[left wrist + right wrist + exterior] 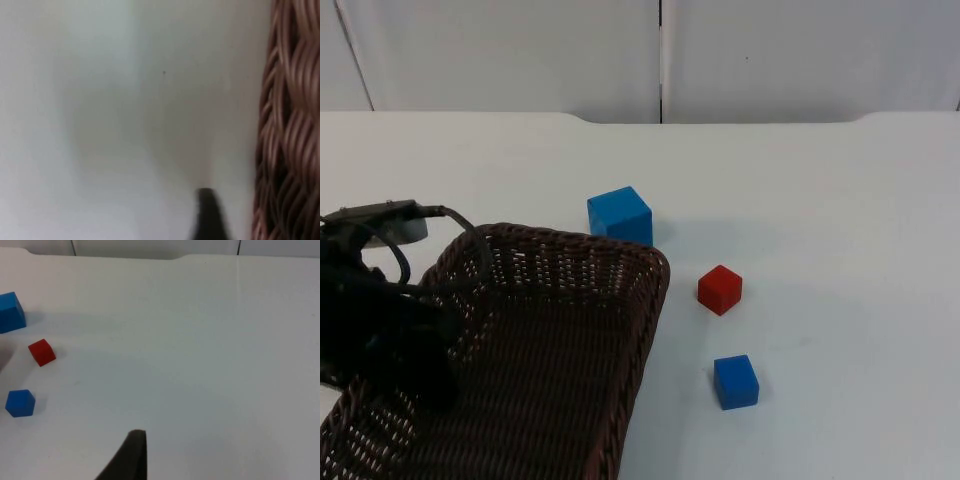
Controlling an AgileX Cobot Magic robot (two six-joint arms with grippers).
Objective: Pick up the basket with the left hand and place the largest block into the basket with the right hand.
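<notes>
A small red cube-shaped block (720, 289) sits on the white table (820, 200) well in from every edge, somewhat toward the right side, turned so that one corner faces the near edge. A small blue cube-shaped block (735, 382) rests nearer the near edge, close to the red one but apart from it, with bare table between them. Along the far edge of the table stands a grey partition wall (520, 55), its panels meeting at a dark vertical seam, and the far edge steps back in a shallow notch below that seam.
</notes>
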